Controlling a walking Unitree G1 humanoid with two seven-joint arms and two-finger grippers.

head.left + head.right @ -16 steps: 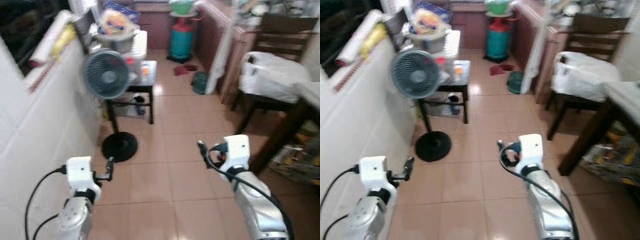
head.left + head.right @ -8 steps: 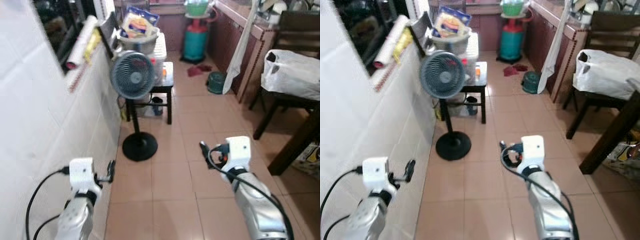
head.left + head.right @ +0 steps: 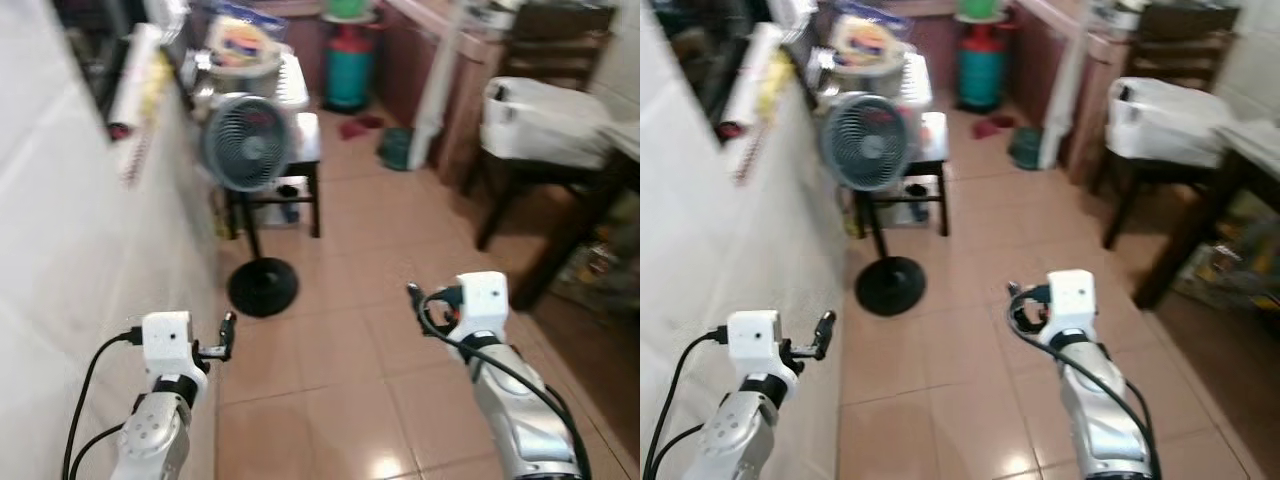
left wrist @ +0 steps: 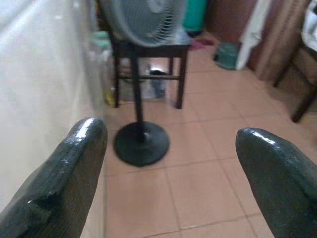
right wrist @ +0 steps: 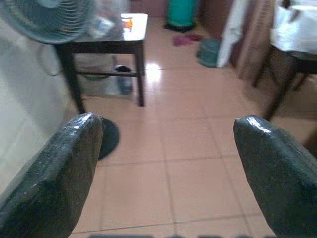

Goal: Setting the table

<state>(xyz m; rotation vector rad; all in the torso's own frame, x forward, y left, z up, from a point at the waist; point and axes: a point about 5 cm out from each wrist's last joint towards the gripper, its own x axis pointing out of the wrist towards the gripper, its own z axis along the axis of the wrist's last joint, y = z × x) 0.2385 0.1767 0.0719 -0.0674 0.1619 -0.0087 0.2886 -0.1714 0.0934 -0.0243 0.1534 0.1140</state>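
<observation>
My left gripper (image 4: 168,168) is held out low on the left, close beside a white tiled wall (image 3: 60,250), open and empty. My right gripper (image 5: 168,163) is held out on the right over the terracotta floor tiles (image 3: 350,290), also open with nothing between its fingers. A dark wooden table (image 3: 600,230) edges in at the right, with a dark chair (image 3: 530,150) carrying a white plastic bag (image 3: 545,105) beside it. No tableware can be made out.
A grey standing fan (image 3: 245,145) on a round black base (image 3: 262,287) stands ahead by the wall, before a small dark side table (image 3: 290,170) with tubs. A teal gas cylinder (image 3: 350,70) and cabinets (image 3: 440,90) stand farther back.
The whole picture has shifted as the camera turned and moved; the fan and the chair sit differently in view. Both grippers hold the same open pose.
</observation>
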